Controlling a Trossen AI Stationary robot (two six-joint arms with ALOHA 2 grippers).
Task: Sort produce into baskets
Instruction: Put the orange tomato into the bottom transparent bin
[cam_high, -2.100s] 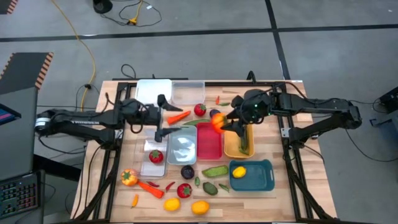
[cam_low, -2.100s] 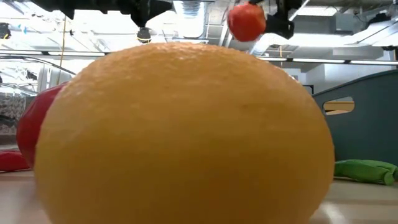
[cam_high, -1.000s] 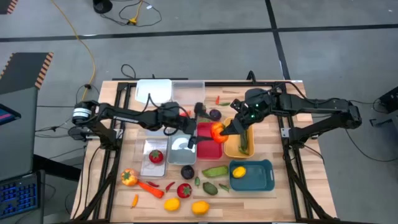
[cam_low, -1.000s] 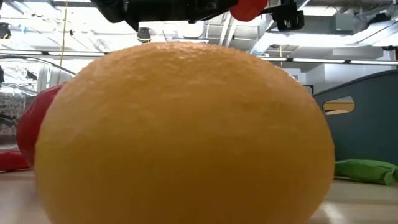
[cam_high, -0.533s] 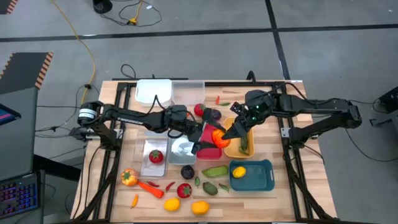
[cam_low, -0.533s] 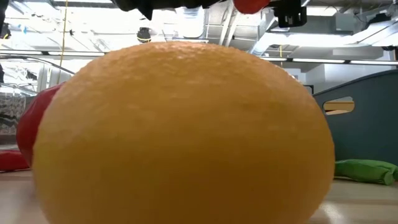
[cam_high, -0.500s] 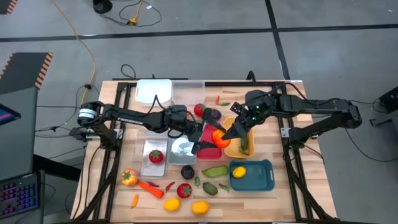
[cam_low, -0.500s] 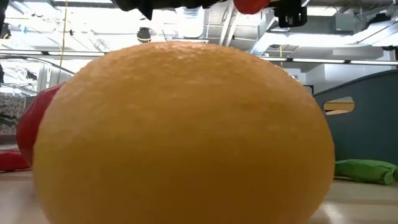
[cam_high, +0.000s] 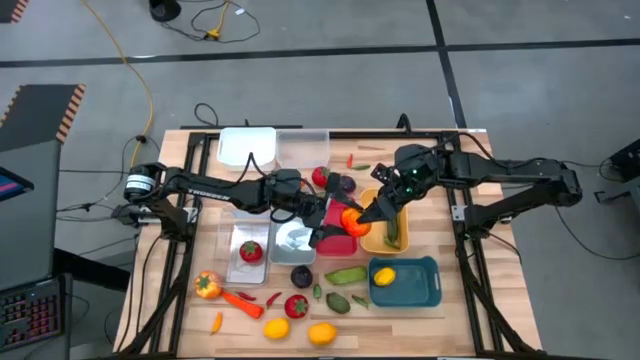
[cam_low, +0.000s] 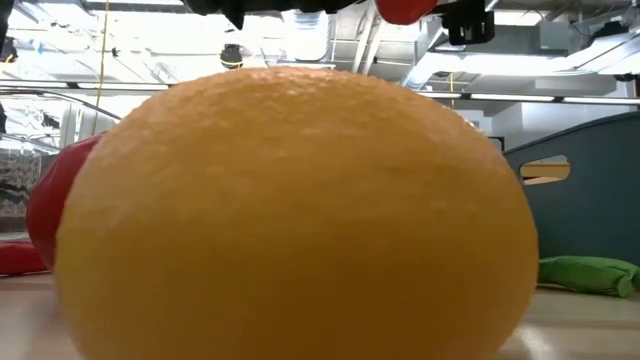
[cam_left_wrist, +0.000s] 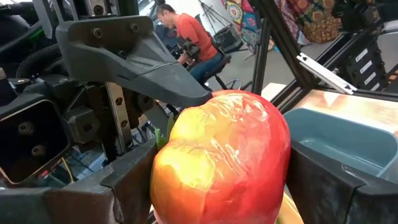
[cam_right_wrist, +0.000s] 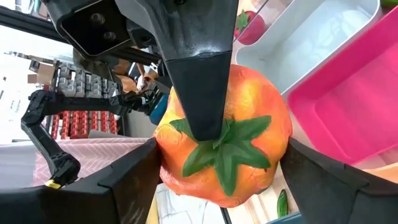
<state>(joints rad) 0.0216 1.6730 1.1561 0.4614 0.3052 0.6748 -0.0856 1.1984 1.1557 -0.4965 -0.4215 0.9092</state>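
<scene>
A red-orange tomato (cam_high: 350, 219) with a green calyx hangs in the air above the red basket (cam_high: 340, 246). Both grippers are shut on it. My right gripper (cam_high: 366, 213) comes at it from the table's right, my left gripper (cam_high: 331, 222) from the left. In the low view the tomato (cam_low: 405, 8) peeks in at the top, behind a big orange fruit (cam_low: 300, 210) that fills the picture. The tomato (cam_left_wrist: 224, 162) fills the left wrist view, and the tomato (cam_right_wrist: 227, 143) fills the right wrist view. My left gripper pinches the tomato between its two fingers, reaching in level from the table's left. One finger (cam_right_wrist: 202, 81) lies over the green calyx (cam_right_wrist: 239, 152); the opposite side (cam_left_wrist: 166, 180) meets the other. The tomato is clear of the basket. My right gripper pinches the tomato by two opposite flanks (cam_right_wrist: 169, 146) between its fingers. It slants down from the table's right and far side. One of its fingers (cam_left_wrist: 143, 62) shows against the tomato in the left wrist view. The tomato hangs clear above the red basket.
Around the red basket stand a silver basket (cam_high: 293, 240), a yellow basket (cam_high: 376, 238) holding a green pod, a teal basket (cam_high: 412, 290) holding a lemon, a clear one (cam_high: 240, 262) holding a tomato, and white (cam_high: 247, 145) and clear (cam_high: 302, 148) ones at the back. Loose produce (cam_high: 300, 305) lies along the near edge.
My left gripper has gone toward the table's right edge, from over the silver basket up to the tomato, and its fingers now stand on it. The tomato has stayed in the air in the right gripper, which has turned and carried it a little toward the near edge.
</scene>
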